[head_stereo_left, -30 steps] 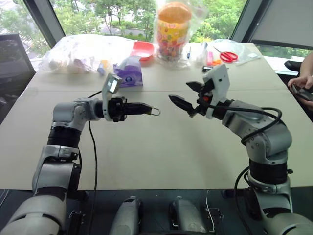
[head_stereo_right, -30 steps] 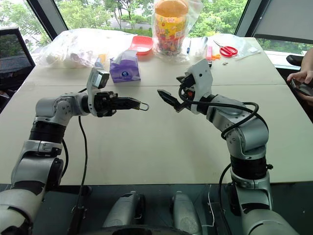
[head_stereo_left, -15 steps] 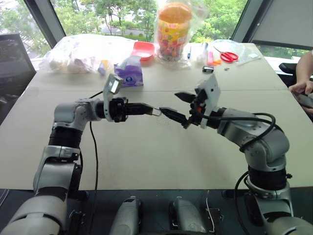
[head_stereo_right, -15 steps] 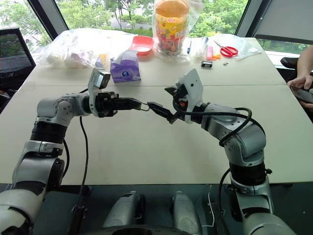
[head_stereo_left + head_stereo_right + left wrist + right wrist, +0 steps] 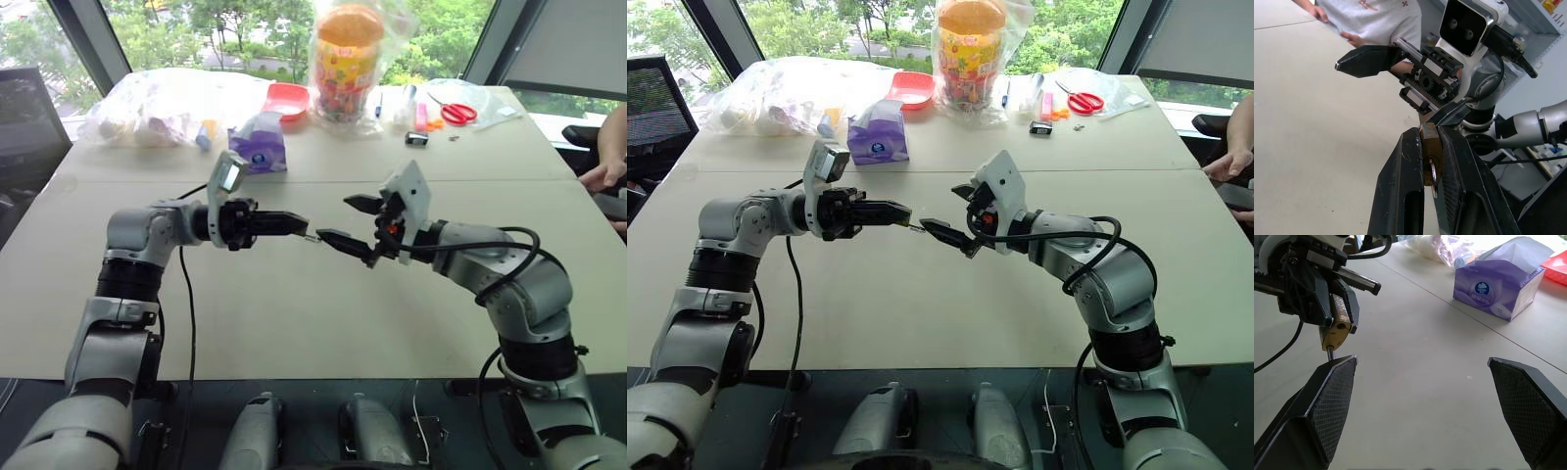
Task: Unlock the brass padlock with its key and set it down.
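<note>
Above table (image 5: 294, 323), left end effector (image 5: 294, 224) grips brass padlock (image 5: 1336, 329); open right end effector (image 5: 348, 221) alongside.

So both arms are up over the middle of the table (image 5: 294, 323). The left gripper (image 5: 294, 224) comes in from the left with the brass padlock (image 5: 1428, 152) pinched between its fingers, and the right gripper (image 5: 345, 223) sits just to its right, one finger right beside the padlock, maybe touching it. Behind them on the table sits a tissue box (image 5: 257, 143), further back a tray (image 5: 286, 99) and a bagged jar (image 5: 345, 59), with scissors (image 5: 455, 112) at the far right.
</note>
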